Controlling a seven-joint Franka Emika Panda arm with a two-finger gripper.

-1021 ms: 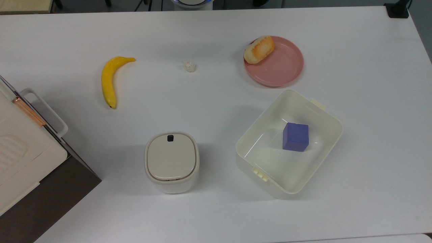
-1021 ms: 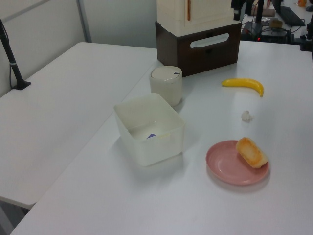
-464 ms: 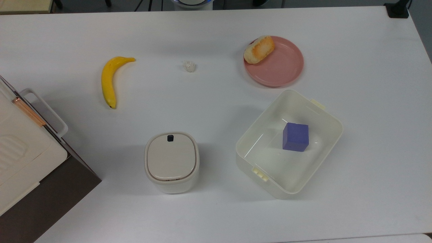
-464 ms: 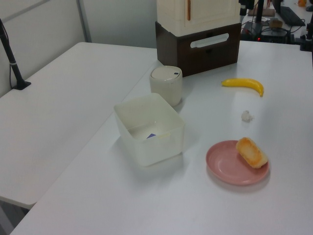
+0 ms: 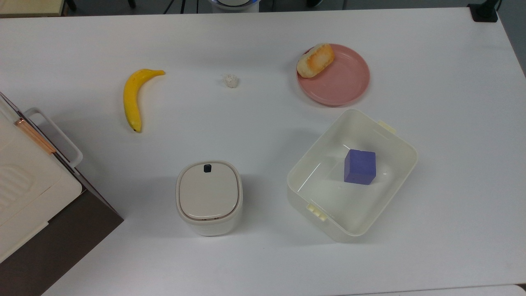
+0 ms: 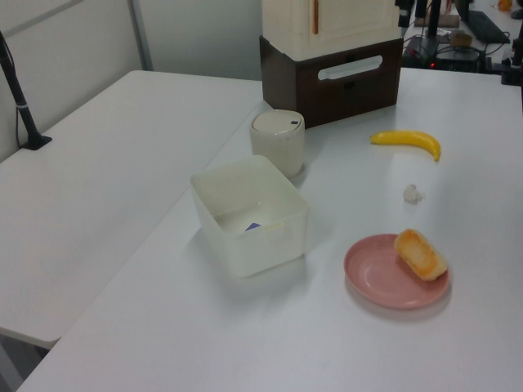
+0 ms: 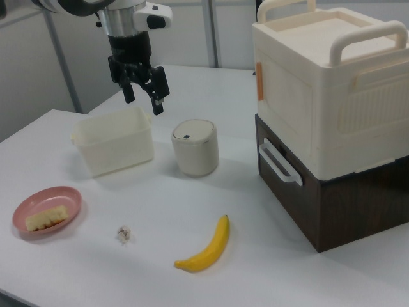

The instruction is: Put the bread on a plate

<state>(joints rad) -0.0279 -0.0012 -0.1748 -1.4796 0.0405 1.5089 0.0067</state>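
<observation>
The bread (image 5: pixel 315 60) (image 6: pixel 420 254) (image 7: pixel 46 218), a small bun with orange-brown patches, lies on the pink plate (image 5: pixel 341 82) (image 6: pixel 380 278) (image 7: pixel 61 199), leaning on its rim at the top view's left edge of the plate. My gripper (image 7: pixel 142 96) shows in the right view, and a bit of it at the left view's top edge. It hangs high above the table, open and holding nothing, outside the top view and far from the plate.
A cream tub (image 5: pixel 353 172) holds a purple cube (image 5: pixel 360 166). A lidded cream canister (image 5: pixel 209 196), a banana (image 5: pixel 134 96), a tiny white lump (image 5: pixel 231 80) and a cream box on a dark base (image 7: pixel 332 109) also stand on the white table (image 5: pixel 452 123).
</observation>
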